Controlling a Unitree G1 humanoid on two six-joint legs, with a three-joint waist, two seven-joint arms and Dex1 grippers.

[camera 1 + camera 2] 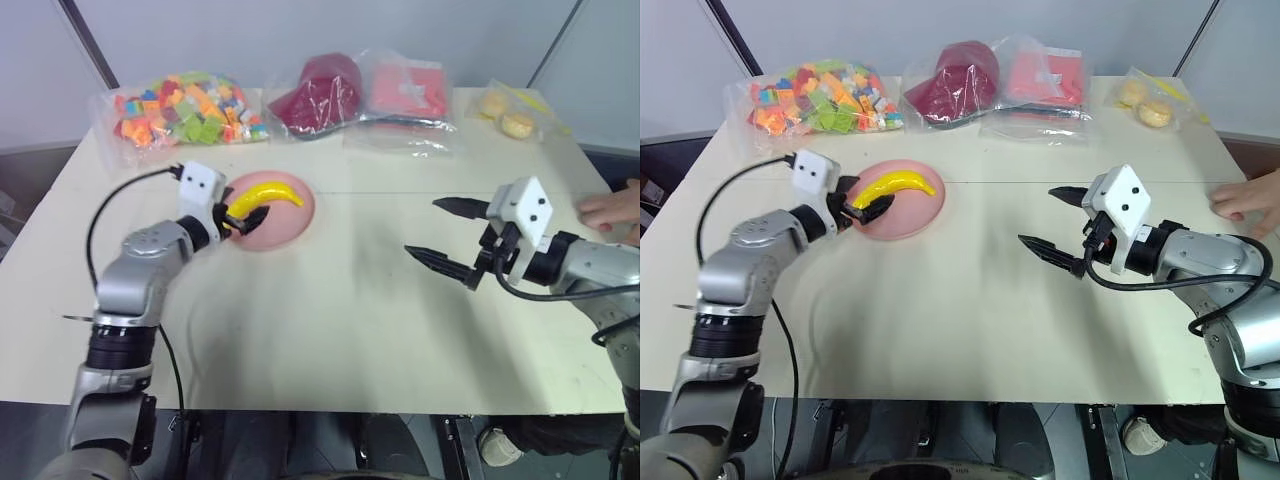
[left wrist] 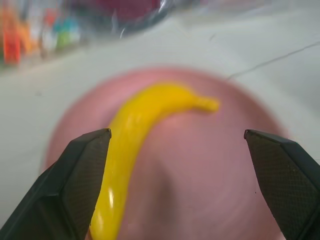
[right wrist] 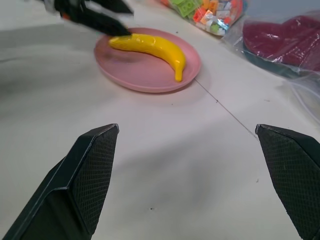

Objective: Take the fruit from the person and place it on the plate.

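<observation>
The yellow banana [image 1: 268,194] lies on the pink plate [image 1: 296,224] at the table's left-middle. My left gripper [image 1: 243,220] stands open at the plate's near-left rim, around the banana's near end. In the left wrist view its fingers [image 2: 80,175] are spread wide, with the banana [image 2: 131,135] beside one of them and resting on the plate [image 2: 210,175]. Over bare table to the right, my right gripper [image 1: 440,235] is open and holds nothing. It points toward the plate [image 3: 145,75]. The person's hand [image 1: 612,210] rests on the table at the far right edge.
Along the table's back edge lie a bag of coloured bricks [image 1: 185,110], a bag with a dark red item [image 1: 320,95], a bag with pink items [image 1: 405,90] and a bag of round beige items [image 1: 510,118]. Bare tabletop stretches between the grippers.
</observation>
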